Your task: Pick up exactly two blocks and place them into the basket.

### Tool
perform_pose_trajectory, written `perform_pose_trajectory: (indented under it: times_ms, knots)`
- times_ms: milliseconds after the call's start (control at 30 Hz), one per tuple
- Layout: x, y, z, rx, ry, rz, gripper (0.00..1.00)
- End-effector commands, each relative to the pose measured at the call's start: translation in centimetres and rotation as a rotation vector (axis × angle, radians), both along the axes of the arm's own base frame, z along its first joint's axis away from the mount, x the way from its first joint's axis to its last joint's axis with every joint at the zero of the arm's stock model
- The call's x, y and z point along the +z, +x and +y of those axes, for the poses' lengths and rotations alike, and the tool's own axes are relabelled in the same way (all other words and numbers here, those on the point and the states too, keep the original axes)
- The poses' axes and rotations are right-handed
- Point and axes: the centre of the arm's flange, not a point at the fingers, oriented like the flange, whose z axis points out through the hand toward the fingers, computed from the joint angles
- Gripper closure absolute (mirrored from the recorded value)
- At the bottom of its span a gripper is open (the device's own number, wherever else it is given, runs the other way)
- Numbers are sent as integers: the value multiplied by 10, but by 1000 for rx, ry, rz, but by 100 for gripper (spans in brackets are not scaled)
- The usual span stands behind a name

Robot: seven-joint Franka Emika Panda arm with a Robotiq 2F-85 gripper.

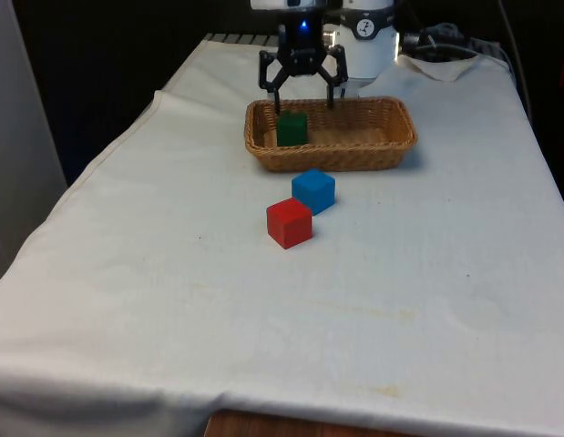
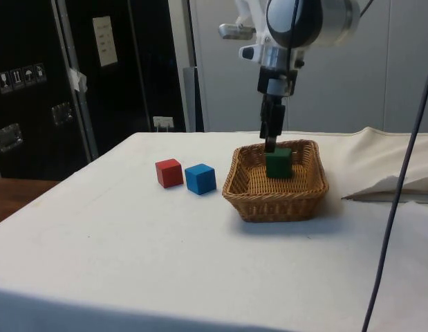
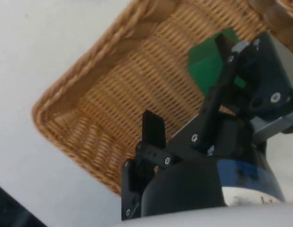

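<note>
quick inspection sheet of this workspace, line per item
surface: table under white cloth, lightly creased.
job's things: green block inside the wicker basket; blue block and red block on the cloth, close together, in front of the basket.
clutter: bunched cloth beside the basket.
grippers: gripper open, above the basket beside the green block, holding nothing.
cables: dark cable hanging across the side view.
surroundings: dark cabinets behind the table.
</note>
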Motion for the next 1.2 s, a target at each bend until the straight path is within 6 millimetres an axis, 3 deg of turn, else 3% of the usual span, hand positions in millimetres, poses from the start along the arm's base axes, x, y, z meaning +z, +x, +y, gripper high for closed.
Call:
perform_pose_trajectory:
  times_ms: [0, 567, 1167]
  knots:
    - [0, 4, 2, -4, -8, 4, 0]
    - [31, 22, 43, 18, 49, -52, 0]
    - [39, 43, 88, 8, 84, -3, 0]
